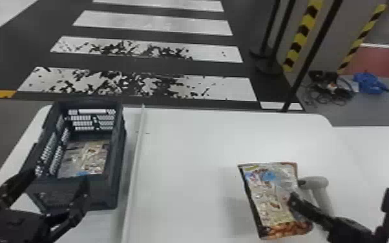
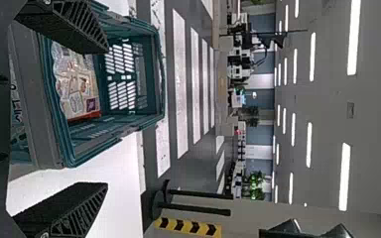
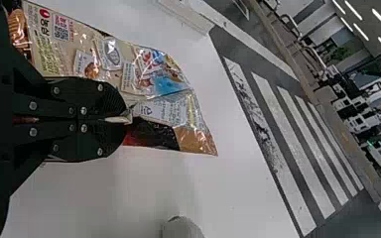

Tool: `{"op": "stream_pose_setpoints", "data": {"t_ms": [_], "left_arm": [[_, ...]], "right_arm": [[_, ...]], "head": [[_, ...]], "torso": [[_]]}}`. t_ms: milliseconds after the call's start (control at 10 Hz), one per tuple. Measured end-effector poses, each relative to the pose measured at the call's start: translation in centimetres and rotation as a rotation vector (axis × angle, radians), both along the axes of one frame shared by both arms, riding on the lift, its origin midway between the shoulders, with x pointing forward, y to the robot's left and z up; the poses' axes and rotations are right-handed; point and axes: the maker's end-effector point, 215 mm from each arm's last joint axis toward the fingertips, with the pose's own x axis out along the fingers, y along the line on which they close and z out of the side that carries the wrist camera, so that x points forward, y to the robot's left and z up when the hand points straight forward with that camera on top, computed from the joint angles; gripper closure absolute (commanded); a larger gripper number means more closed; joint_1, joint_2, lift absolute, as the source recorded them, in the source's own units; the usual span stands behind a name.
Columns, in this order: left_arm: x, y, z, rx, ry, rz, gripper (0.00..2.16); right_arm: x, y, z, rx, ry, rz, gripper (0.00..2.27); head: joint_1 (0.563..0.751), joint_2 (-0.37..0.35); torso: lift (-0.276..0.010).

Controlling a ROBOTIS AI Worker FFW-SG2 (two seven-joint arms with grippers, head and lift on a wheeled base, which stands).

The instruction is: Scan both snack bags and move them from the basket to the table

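Because the right gripper point(image 3: 128, 119) has its jaws closed on an edge of one snack bag point(image 1: 268, 197), lower right in the head view, that light, slick, limp film will probably sag or twist under the pinch. The left gripper point(image 2: 105, 119) has its jaws wide apart and empty by the basket point(image 1: 116, 158), at left. Inside, the other bag point(image 1: 89, 156) sits between close walls; a side seam looks easiest to take. Past the raised strip point(image 1: 135, 161), the surface point(image 1: 187, 145) gives room mid-frame, while a grey device point(image 1: 323, 194), probably the scanner, crowds the held bag's right side
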Motion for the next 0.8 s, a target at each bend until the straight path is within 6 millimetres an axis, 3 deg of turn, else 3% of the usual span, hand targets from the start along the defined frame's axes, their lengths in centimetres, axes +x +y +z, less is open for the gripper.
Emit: {"op": "stream_pose_setpoints", "data": {"t_ms": [400,800], "left_arm": [[-0.2,-0.2,-0.4,0.000,0.008,-0.007,0.03],[-0.5,0.1,-0.1,0.010,-0.003,-0.002,0.03]], "right_arm": [[2.9,-6.2,4.2,0.079,-0.034,-0.154,2.25],[5.6,-14.9,4.1,0.059,-0.025,-0.371,2.25]], "head": [[0.695,-0.219],[0.695,-0.320]], "torso": [[-0.098],[-0.098]]}}
